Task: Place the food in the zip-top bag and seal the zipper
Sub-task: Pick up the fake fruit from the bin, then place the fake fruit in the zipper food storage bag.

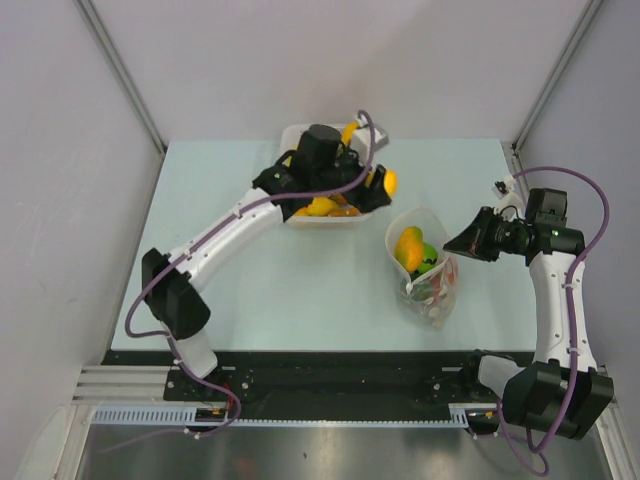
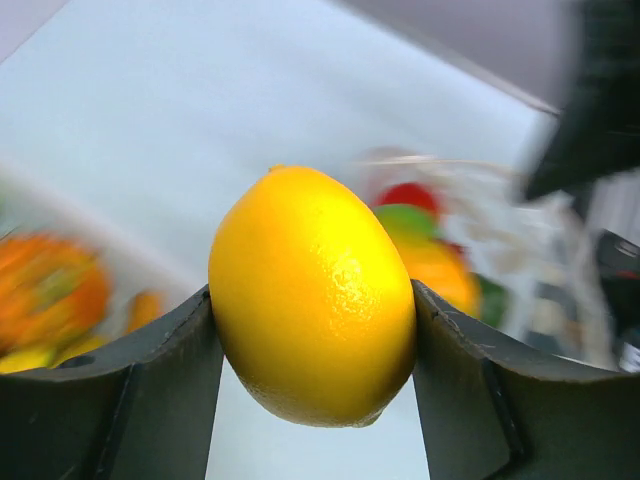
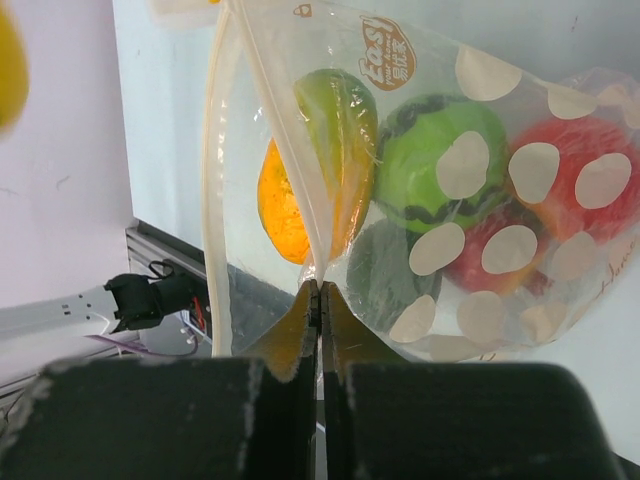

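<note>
My left gripper (image 2: 312,296) is shut on a yellow lemon (image 2: 305,240), one piece of the food, and holds it in the air. From above, the lemon (image 1: 389,182) hangs by the right edge of the white basket (image 1: 293,134), between it and the zip-top bag (image 1: 428,290). My right gripper (image 3: 320,292) is shut on the bag's rim at the pale zipper (image 3: 216,190) and holds the mouth open. Inside the bag lie an orange piece (image 3: 280,205), a green one (image 3: 425,160) and a red one (image 3: 585,165).
More orange and yellow food (image 1: 322,207) stays in the basket under the left arm. The bag lies on the pale table (image 1: 230,280), its mouth toward the basket. Grey walls and metal rails close in the table at the back and sides.
</note>
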Tool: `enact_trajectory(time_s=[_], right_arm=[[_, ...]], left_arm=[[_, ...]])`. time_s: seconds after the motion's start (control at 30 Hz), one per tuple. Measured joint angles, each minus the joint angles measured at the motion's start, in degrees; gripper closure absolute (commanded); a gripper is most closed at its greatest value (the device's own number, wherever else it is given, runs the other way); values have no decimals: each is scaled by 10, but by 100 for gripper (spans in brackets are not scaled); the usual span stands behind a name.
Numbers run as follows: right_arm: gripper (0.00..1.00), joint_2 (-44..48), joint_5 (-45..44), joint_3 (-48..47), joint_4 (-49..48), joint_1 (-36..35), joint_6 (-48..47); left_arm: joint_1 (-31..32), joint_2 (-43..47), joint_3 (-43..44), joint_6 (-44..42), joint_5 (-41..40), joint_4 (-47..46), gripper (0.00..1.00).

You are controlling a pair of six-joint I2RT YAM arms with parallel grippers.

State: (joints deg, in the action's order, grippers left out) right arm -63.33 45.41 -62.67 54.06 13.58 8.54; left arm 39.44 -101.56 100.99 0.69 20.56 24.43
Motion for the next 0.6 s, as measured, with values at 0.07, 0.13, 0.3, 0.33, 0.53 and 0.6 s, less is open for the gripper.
enact_trajectory(time_s=[0.07,0.13,0.3,0.33,0.53,0.6], right_arm=[[100,0,0,0,0,0,-2],[100,1,1,0,0,0,-5],[100,6,1,0,0,0,-11],[100,7,1,0,0,0,-12],[100,13,9,0,3,0,-21],[100,15,17,0,5,0,-25]], left_arm=[[54,23,-5,-12,24,-2,55],[91,28,-9,-18,41,0,54],[138,-3,-16,-29,47,33,48],[146,-13,-16,-32,47,42,47],[190,-57,-16,-54,47,105,18],[199,-64,-10,-64,47,125,11]])
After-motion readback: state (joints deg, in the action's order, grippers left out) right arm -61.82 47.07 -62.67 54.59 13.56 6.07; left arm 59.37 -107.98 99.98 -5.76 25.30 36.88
